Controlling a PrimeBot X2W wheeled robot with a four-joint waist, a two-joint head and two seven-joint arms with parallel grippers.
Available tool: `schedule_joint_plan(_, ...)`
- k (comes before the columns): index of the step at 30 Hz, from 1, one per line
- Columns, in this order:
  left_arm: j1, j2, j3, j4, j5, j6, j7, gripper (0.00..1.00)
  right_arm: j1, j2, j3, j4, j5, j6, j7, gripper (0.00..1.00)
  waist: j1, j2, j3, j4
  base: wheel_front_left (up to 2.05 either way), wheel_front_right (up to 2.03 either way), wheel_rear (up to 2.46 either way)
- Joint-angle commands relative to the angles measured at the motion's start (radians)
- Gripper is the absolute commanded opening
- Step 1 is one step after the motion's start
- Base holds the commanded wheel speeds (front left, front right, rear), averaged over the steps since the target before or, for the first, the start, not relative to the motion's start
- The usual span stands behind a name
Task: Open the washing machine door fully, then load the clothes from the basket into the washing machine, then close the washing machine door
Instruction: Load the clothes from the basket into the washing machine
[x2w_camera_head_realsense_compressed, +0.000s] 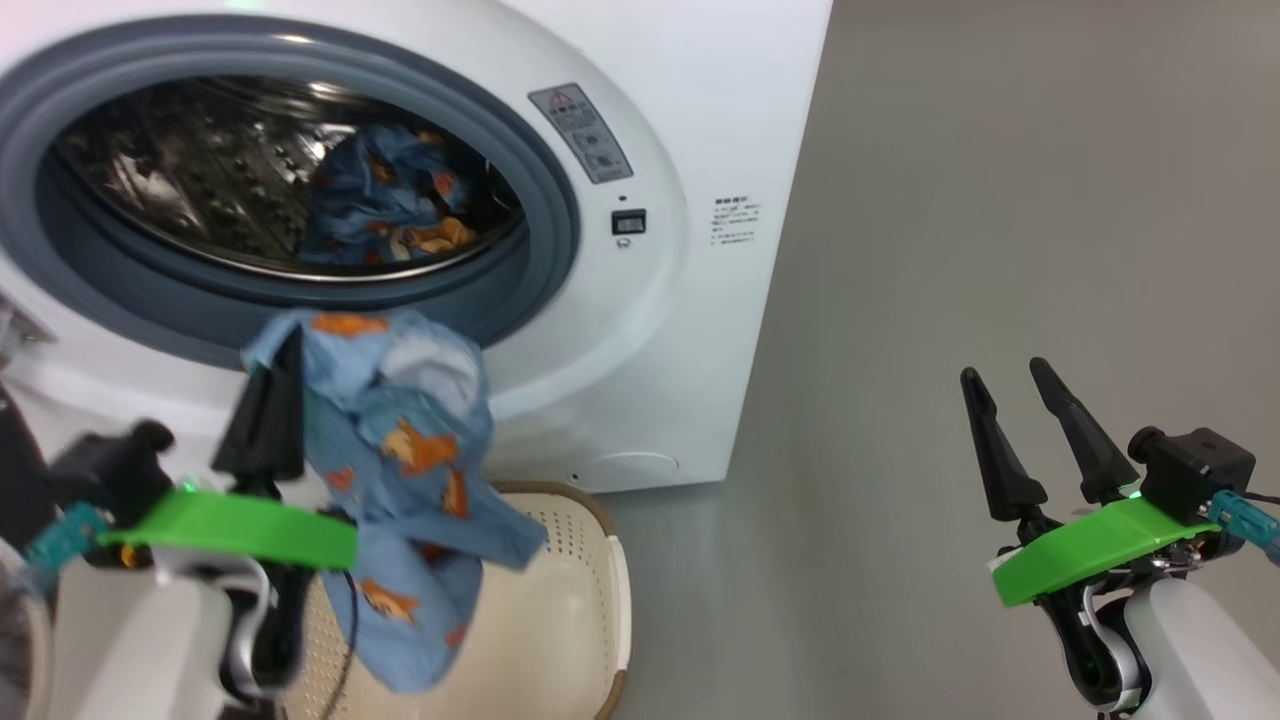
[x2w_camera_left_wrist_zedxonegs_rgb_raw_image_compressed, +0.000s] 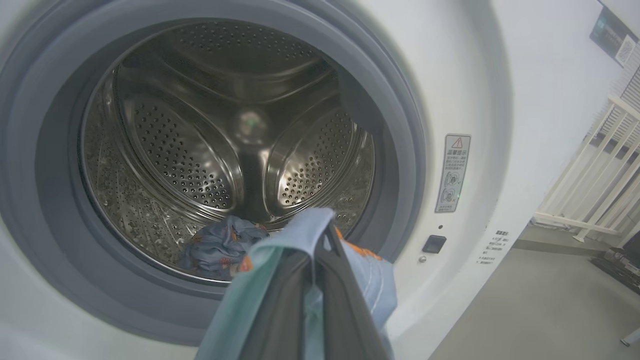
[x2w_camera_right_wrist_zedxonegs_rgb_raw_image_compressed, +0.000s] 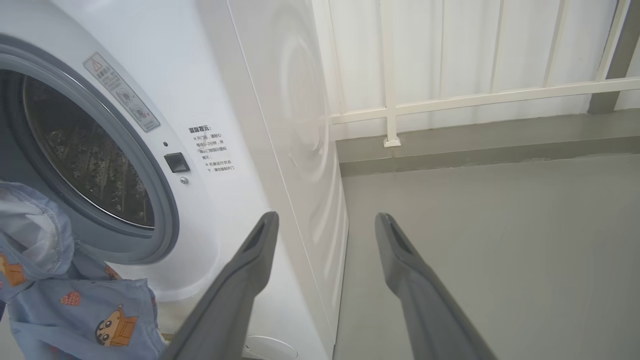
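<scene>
Left tool (x2w_camera_head_realsense_compressed: 288, 345) clamped on a blue garment (x2w_camera_head_realsense_compressed: 400, 440) that dangles below it over the basket (x2w_camera_head_realsense_compressed: 598, 545) — washer (x2w_camera_head_realsense_compressed: 640, 330) mouth straight ahead, second garment (x2w_camera_head_realsense_compressed: 385, 200) lying inside. Right tool (x2w_camera_head_realsense_compressed: 1004, 370) spread wide and empty, off to the side, probably so it won't snag the load.

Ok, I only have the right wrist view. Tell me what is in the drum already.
Observer: One blue printed garment lies at the bottom of the drum.
Operator: Now say what holds the blue cloth at my lower left.
Observer: The left gripper is shut on it, just outside the drum.
Operator: Check the basket.
Observer: It stands on the floor under the hanging cloth; the part I can see holds no clothes.
</scene>
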Motion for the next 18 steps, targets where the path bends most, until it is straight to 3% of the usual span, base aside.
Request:
schedule_joint_plan(1, -0.053, 0.037, 0.040, -0.005, 0.011, 0.001, 0.000, 0.00, -0.027, -0.010, 0.014, -0.027, -0.002, 0.005, -0.008, 1.00, -0.0001, 0.0000, 0.023, -0.017, 0.00, 0.00, 0.00)
schedule_joint_plan(18, -0.504, 0.110, 0.043, 0.471, 0.007, -0.042, 0.012, 0.00, -0.119, -0.025, -0.007, -0.089, -0.040, 0.005, -0.008, 1.00, -0.0001, 0.0000, 0.318, -0.139, 0.00, 0.00, 0.00)
